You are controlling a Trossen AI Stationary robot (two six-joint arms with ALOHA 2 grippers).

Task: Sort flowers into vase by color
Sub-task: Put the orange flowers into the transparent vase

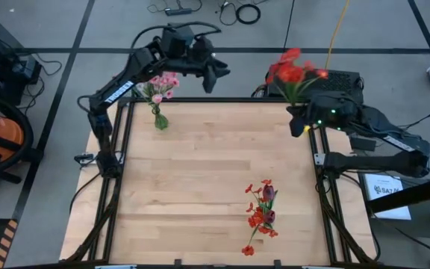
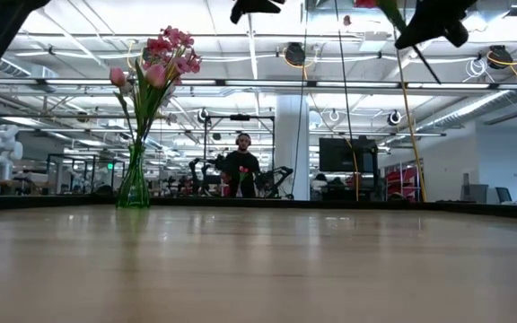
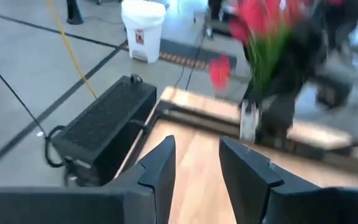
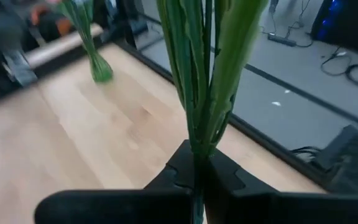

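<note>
The red flowers (image 1: 293,71) stand up from my right pincer (image 4: 197,171), which is clamped on their green stems at the desk's (image 1: 215,179) far right corner. Pink flowers (image 1: 159,84) sit in the green vase (image 1: 160,119) far left. More red flowers (image 1: 261,213) lie near the front. My left pincer (image 3: 194,168) hovers apart, empty.

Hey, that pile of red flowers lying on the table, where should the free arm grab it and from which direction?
Best guess: grip the red flowers on the green stems between the blooms, coming straight down, since they lie flat. The left pincer is open and free; the right pincer holds a red bunch. Individual stems are hard to separate here.
</note>
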